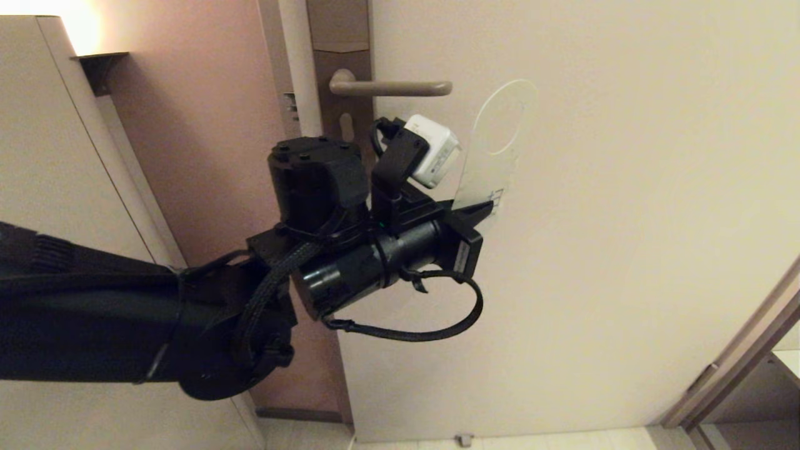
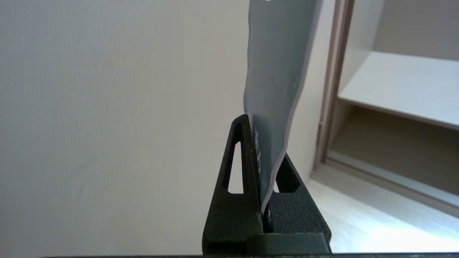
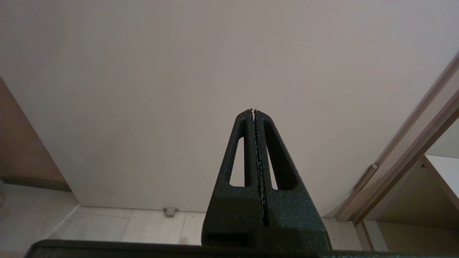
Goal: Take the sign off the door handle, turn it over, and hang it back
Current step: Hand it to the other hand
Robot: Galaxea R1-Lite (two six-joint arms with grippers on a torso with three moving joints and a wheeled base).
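Sign (image 1: 494,147) is clamped by left pincer (image 1: 484,209) at 1 thin edge, off door handle (image 1: 390,87); slip/twist risked w/ rehang. Right pincer (image 3: 255,111) is shut, empty.

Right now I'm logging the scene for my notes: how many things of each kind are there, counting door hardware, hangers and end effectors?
Door handle: 1
Sign: 1
Door stop: 1
End effectors: 2, left end effector and right end effector
Total: 5
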